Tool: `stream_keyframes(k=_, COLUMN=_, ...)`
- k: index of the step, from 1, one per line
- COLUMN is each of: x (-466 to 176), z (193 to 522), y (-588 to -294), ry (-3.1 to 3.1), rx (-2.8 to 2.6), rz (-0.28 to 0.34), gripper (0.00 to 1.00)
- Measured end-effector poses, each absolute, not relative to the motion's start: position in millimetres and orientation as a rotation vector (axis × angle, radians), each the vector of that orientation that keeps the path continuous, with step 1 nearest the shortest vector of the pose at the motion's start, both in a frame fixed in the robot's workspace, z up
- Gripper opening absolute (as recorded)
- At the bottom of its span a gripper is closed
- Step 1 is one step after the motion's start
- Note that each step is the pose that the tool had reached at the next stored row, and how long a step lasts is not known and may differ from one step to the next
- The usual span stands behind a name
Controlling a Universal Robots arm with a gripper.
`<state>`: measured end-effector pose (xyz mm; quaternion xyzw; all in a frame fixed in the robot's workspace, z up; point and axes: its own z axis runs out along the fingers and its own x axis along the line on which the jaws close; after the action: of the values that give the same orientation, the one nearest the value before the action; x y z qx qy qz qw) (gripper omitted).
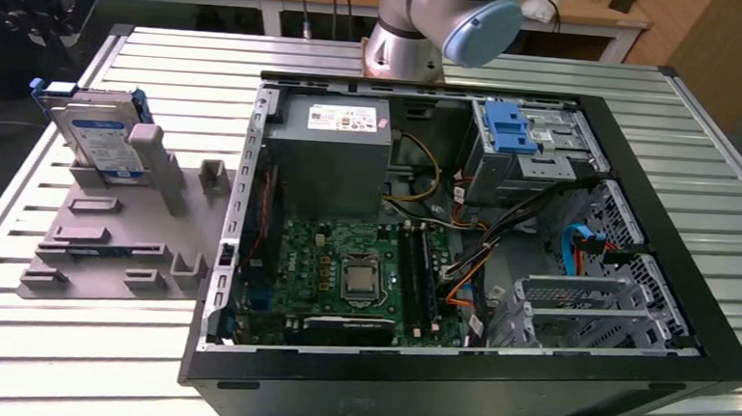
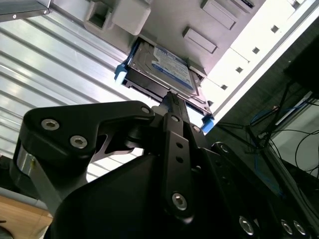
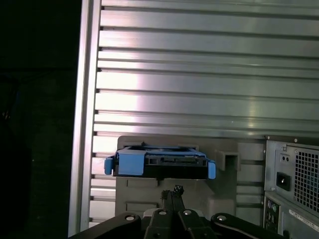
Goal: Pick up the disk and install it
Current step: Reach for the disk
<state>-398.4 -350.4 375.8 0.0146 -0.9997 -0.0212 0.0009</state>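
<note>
The disk, a silver-grey drive with a blue-and-white label and a blue carrier frame, stands on edge in a grey fixture at the exterior view's left. Both wrist views look down on the disk's edge, and the second also shows its label face. My gripper hangs short of the disk's edge, not touching it. Its black fingers are pressed together with nothing between them. The arm's base rises behind the open computer case.
The case lies open on the slatted metal table. Inside are a grey power supply, a green motherboard, loose cables, a metal cage with a blue latch and a second cage. The grey fixture has several upright tabs.
</note>
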Motion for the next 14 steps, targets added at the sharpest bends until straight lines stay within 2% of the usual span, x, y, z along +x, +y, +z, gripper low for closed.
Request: stream_keyframes(k=14, x=-411, z=375, y=-350, ry=-3.139, rx=0.046, rz=-0.067, gripper=0.11)
